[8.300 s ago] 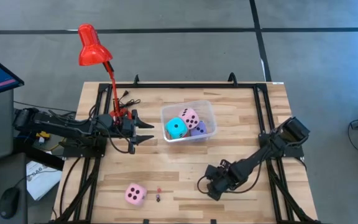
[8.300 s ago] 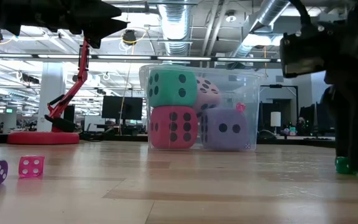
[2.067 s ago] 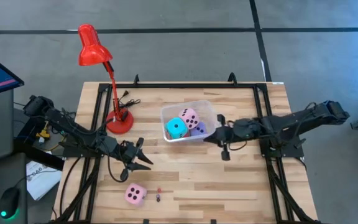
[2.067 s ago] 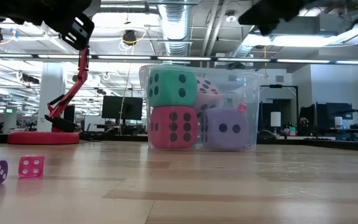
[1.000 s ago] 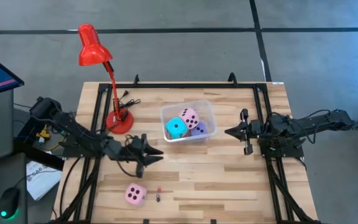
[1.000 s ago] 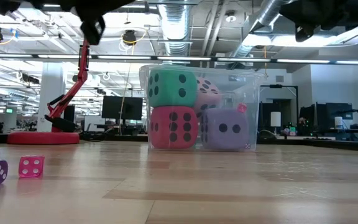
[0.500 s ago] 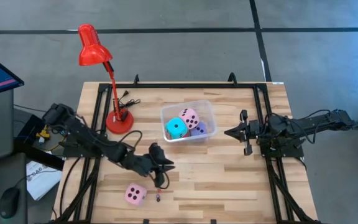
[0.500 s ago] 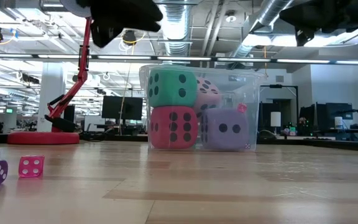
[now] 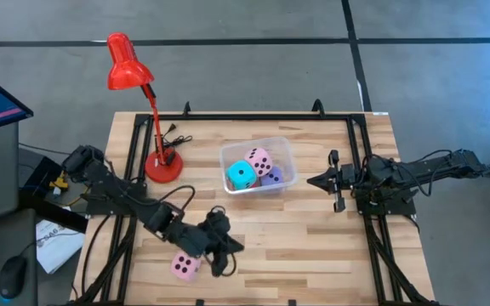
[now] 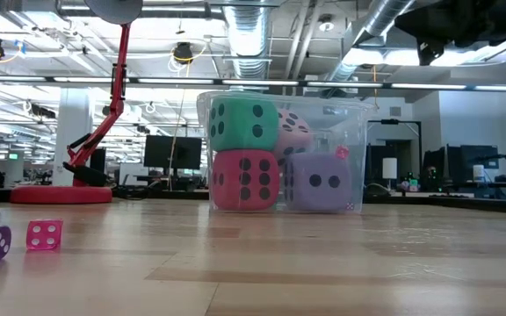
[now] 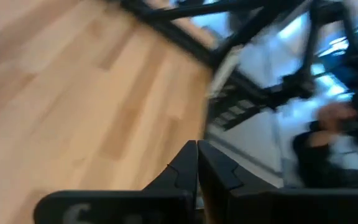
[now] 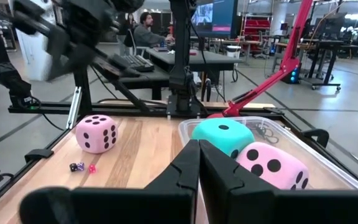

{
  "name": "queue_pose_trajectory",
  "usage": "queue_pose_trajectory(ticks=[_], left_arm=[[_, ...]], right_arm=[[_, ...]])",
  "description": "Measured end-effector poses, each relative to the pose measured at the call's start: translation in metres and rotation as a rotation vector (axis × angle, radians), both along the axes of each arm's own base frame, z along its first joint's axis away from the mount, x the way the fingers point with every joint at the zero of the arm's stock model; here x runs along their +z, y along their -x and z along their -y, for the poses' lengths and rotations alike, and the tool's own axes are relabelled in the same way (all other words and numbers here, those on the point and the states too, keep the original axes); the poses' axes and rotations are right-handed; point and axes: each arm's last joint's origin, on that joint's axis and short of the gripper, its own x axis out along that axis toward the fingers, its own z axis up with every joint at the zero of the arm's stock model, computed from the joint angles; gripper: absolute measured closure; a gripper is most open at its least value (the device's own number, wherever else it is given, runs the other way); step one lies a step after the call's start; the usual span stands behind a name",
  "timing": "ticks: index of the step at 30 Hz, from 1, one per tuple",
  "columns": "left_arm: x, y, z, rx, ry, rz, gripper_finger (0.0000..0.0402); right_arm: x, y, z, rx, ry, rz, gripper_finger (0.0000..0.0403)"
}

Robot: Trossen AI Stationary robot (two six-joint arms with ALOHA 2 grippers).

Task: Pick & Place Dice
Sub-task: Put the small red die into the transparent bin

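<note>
Left gripper [image 9: 225, 252], fingers pressed together and empty, high over the table's near edge just beside a loose pink die [image 9: 185, 266]. Farther back, clear bin [image 9: 286, 155] holding cyan die [image 9: 242, 176], second pink die [image 9: 260, 161], lavender die [image 9: 272, 176] and red die [image 10: 245, 179]. Right gripper [image 9: 314, 180] closed, empty, beside bin. No legible writing anywhere.
</note>
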Motion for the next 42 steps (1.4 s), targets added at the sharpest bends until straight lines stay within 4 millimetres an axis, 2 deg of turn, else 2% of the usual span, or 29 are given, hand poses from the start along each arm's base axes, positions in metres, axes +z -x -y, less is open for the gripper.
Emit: queue_pose_trajectory(ticks=[4, 8, 19, 27, 34, 42], left_arm=[[0.001, 0.0, 0.015, 0.0, -0.025, 0.033, 0.0401], [-0.013, -0.007, 0.017, 0.015, -0.084, -0.035, 0.0401], [-0.053, -0.021, 0.005, 0.056, -0.223, -0.569, 0.0401], [-0.074, -0.031, 0.008, 0.041, -0.295, -0.811, 0.0401], [-0.09, -0.033, 0.015, -0.052, -0.306, -0.884, 0.0401], [-0.091, -0.033, 0.017, -0.081, -0.283, -0.893, 0.0401]], right_arm=[[0.0, 0.0, 0.0, -0.001, -0.001, 0.005, 0.0398], [0.001, 0.0, 0.0, -0.001, -0.002, 0.009, 0.0398], [0.001, 0.0, 0.0, -0.003, -0.002, 0.009, 0.0398], [0.001, 0.0, 0.0, -0.006, -0.001, 0.008, 0.0398], [0.001, 0.0, 0.0, -0.006, -0.001, 0.007, 0.0398], [0.0, 0.0, 0.0, -0.006, 0.0, 0.002, 0.0398]])
